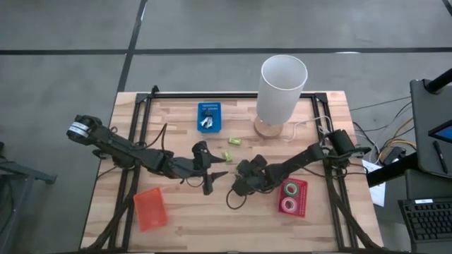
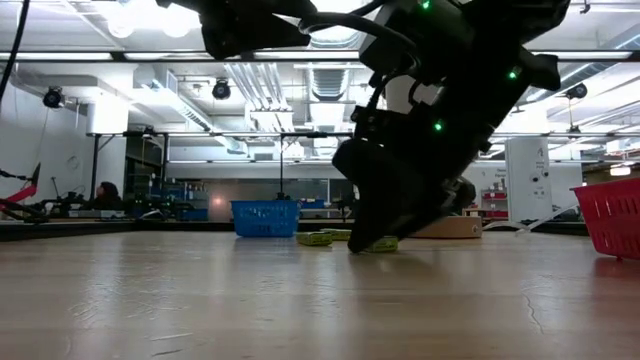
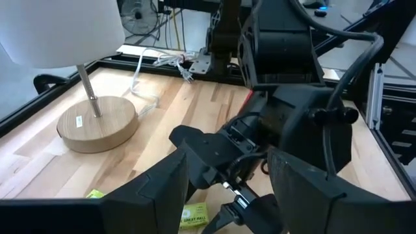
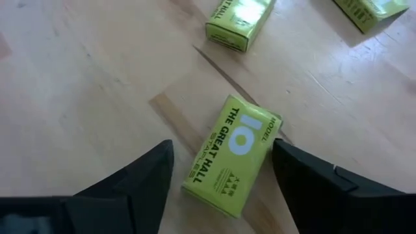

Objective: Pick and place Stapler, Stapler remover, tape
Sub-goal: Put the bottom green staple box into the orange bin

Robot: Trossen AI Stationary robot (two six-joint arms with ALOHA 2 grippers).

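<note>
Right wrist view: right gripper (image 4: 218,172) spread wide, fingers straddling a yellow-green staple box (image 4: 233,155) flat on the wooden table (image 4: 84,78), two more such boxes beyond; high view: left gripper (image 1: 210,176) spread alongside, tape rolls (image 1: 289,196) in the red tray (image 1: 301,185) nearby.

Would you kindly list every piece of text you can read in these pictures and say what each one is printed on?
"THE GREAT HALL" on the yellow-green box between the right tool's open fingers.
"10" in large pale figures on that same box.
"STAPLES" beneath the brand line, small and only roughly legible.
A short word at the box's end: "MODEL".
Second box: "HALL" readable, the print partly cut off; third box: print unreadable.
Sticker on the lamp base: too small to read.
</note>
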